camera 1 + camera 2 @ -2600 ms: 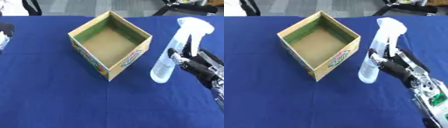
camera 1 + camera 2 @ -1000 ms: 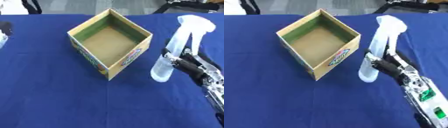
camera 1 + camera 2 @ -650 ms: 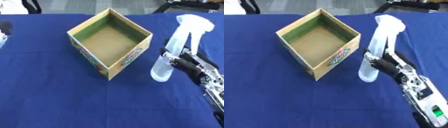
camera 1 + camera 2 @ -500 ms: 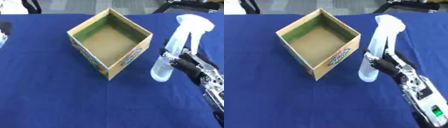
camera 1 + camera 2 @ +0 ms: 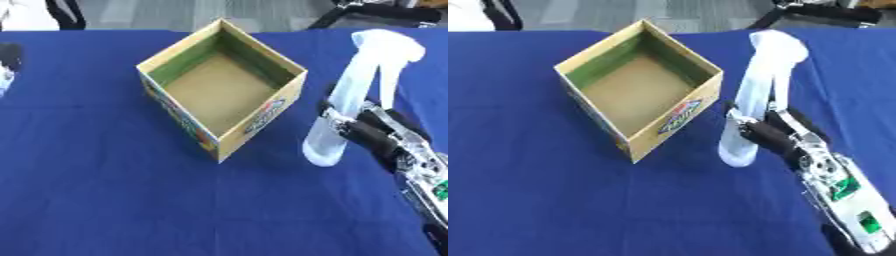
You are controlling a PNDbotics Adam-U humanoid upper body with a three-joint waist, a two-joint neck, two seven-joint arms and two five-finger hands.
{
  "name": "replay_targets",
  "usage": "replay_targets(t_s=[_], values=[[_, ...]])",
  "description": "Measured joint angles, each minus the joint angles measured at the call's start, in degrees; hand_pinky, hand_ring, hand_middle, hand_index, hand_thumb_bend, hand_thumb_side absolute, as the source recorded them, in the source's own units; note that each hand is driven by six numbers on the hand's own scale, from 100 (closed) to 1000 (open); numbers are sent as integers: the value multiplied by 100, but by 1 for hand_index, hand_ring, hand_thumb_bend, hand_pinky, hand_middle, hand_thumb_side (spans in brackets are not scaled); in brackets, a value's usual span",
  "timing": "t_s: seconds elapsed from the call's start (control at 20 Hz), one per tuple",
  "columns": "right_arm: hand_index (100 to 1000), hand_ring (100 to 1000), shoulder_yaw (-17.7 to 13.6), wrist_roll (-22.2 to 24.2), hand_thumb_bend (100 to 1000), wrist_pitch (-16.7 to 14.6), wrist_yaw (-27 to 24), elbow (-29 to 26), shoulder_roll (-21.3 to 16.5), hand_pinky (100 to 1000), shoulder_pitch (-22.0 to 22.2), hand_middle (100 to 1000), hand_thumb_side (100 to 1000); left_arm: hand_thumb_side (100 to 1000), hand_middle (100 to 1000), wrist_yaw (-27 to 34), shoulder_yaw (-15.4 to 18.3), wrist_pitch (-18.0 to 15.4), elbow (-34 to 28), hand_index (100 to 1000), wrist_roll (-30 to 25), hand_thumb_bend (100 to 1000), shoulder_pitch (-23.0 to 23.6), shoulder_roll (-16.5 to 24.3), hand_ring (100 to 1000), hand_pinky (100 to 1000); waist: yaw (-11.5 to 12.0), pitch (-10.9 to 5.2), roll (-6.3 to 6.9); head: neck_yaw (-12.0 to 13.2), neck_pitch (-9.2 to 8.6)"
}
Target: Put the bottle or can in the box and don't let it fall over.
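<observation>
Table [image 5: 105,200] draped in blue holds one open cardboard box [image 5: 222,88] and one white spray bottle [image 5: 350,110], upright just right of it. Right hand [image 5: 772,134] has fingers curled round the bottle.

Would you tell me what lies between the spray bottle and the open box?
Only bare blue tablecloth separates the spray bottle from the box, seen in the left eye view.

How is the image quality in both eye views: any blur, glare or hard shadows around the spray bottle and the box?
Left eye view: soft all over, the translucent white spray bottle has smeared edges; no hard shadows on the blue cloth. Right eye view: same softness; the open cardboard box has an unreadable print, and the right hand is blurred.
</observation>
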Motion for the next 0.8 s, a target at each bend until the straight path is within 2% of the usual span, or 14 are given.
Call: replay_targets(t_s=[0.8], values=[[1000,1000,32,-105,100,6,186,230,65,1000,105,1000,410,234,1000,33,-1,2,0,942,-2,312,-6,-1,1000,1000,16,1,-5,0,-2]])
